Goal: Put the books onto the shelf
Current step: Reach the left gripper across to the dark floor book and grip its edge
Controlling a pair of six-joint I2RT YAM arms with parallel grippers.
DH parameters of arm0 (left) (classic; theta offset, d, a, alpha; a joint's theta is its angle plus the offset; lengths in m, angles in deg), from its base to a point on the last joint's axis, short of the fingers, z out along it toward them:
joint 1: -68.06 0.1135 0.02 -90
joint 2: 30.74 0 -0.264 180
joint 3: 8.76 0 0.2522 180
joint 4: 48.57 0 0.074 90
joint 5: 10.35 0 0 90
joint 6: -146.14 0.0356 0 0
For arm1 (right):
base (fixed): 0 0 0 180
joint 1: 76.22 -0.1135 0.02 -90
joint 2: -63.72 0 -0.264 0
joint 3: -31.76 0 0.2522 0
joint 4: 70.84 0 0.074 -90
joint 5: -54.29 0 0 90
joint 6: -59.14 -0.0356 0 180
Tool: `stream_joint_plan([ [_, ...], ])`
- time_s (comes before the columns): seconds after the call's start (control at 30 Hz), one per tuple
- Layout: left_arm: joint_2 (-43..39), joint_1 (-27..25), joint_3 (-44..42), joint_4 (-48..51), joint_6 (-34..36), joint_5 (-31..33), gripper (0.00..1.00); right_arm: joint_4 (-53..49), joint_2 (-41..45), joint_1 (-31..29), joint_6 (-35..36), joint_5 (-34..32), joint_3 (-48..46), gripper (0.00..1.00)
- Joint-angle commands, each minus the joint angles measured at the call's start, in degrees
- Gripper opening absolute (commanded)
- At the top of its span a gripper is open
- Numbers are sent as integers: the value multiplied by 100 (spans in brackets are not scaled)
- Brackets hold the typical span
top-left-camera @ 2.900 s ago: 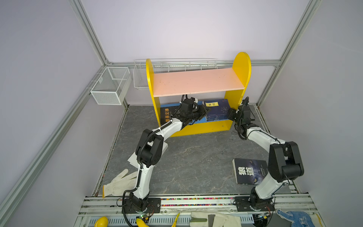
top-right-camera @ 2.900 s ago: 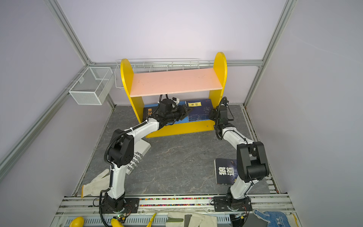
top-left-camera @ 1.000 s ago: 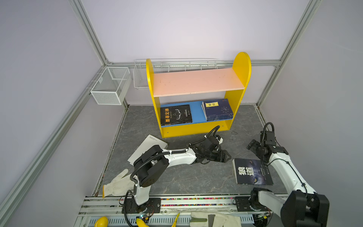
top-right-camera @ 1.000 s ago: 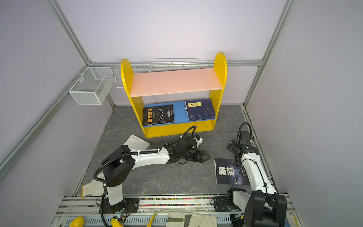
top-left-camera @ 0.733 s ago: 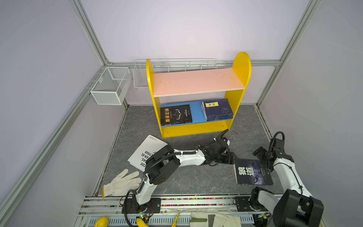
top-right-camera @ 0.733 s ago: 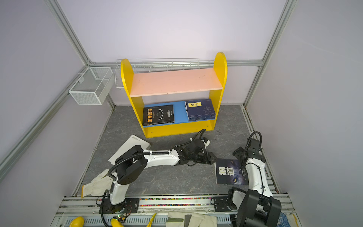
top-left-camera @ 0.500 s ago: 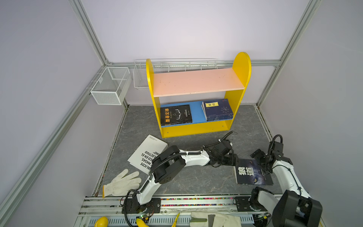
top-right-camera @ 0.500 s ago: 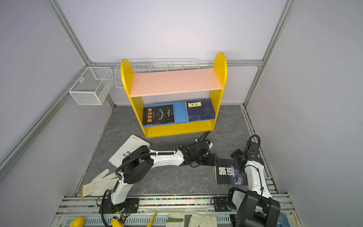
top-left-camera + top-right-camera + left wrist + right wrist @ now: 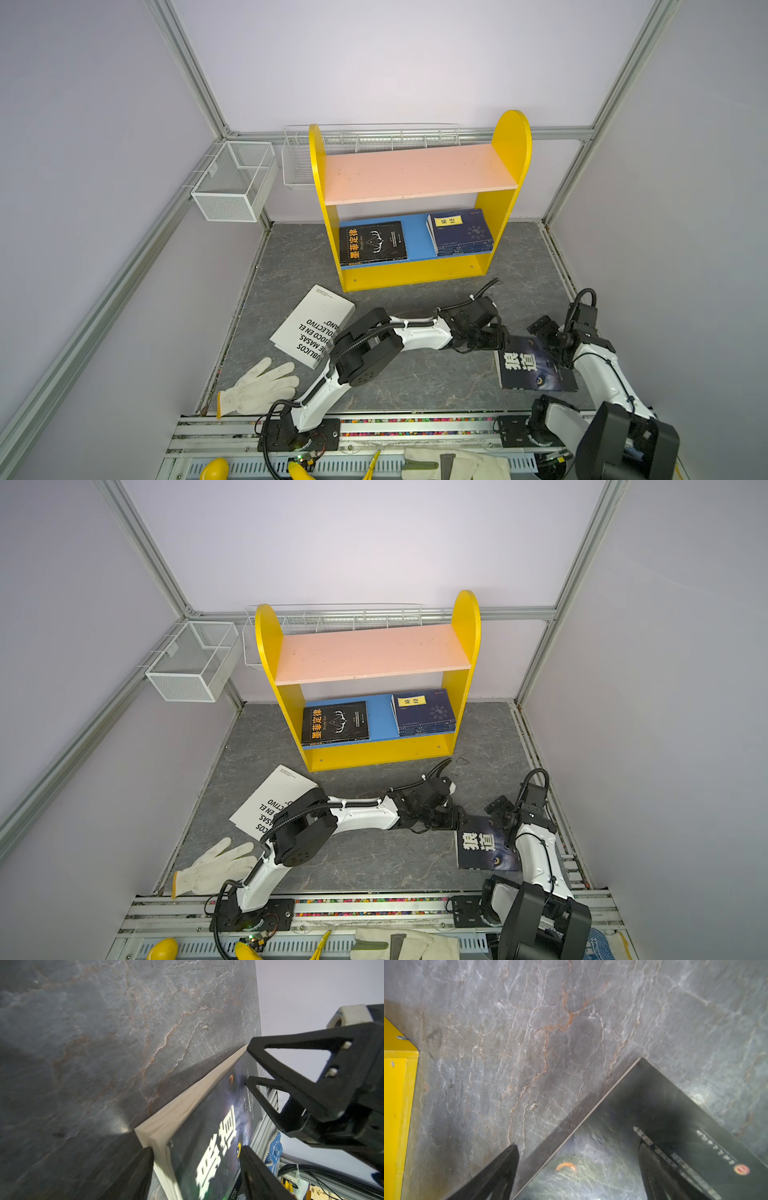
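I read the left gripper (image 9: pixel 500 340) as released; its jaws stand apart astride one corner of the wolf-eye book (image 9: pixel 536 370), one finger (image 9: pixel 133 1176) beside the page edge, the other over the cover; the right gripper (image 9: pixel 546 334) is likewise released, jaws wide, at the neighbouring corner on the shelf side; this book lies on the grey floor (image 9: pixel 415 382), well in front of the shelf (image 9: pixel 415 274); the black book (image 9: pixel 372 243) and the navy stack (image 9: pixel 459 232) lie flat on the blue lower board; the white book (image 9: pixel 313 328) lies on the floor beside the left arm
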Motion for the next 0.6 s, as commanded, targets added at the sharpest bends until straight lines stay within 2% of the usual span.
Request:
stream_joint_plan([
  [0.0,-38,-101,231,-154,-20,52,66,-90,-243,19,-88,231,-307,93],
  [0.13,-27,-122,284,-186,-14,25,63,-17,-279,25,-78,266,-342,94],
  [0.57,-527,-292,251,107,498,523,61,122,-414,22,-44,284,-375,94],
])
